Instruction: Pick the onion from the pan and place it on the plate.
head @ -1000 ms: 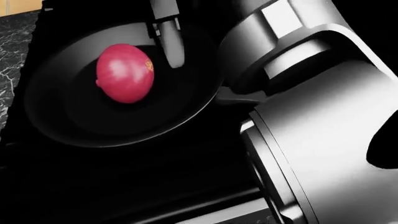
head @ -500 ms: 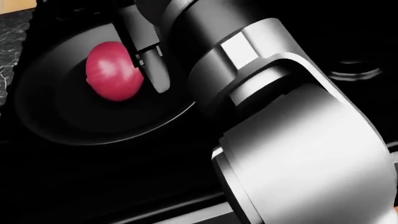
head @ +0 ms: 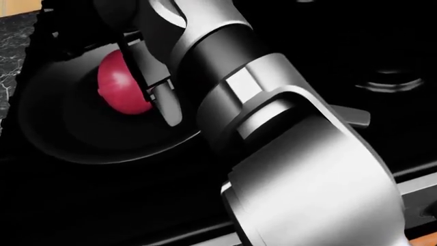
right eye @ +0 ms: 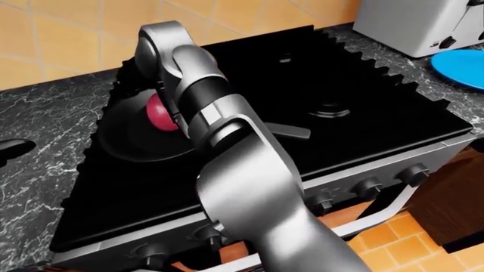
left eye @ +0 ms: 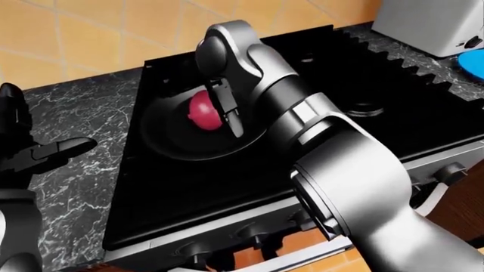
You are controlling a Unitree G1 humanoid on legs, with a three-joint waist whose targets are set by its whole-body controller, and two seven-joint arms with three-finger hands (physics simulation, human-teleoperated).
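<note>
A red onion lies in the black pan on the left part of the stove. My right hand reaches down into the pan from the right. Its fingers stand open against the onion's right side, and one dark finger crosses the onion's top. The right side of the onion is hidden by the hand. The blue plate sits on the counter at the right edge of the right-eye view. At the left edge of the left-eye view my left hand hovers over the counter, open and holding nothing.
The black stove has a second burner right of the pan, and the pan handle points right. A white toaster stands beside the plate. Knobs line the stove's near face. Dark marble counter lies left of the stove.
My right hand has come down and left, from beside the onion to against its right side and over its top. The arm now fills more of the head view. The onion stays in the pan.
</note>
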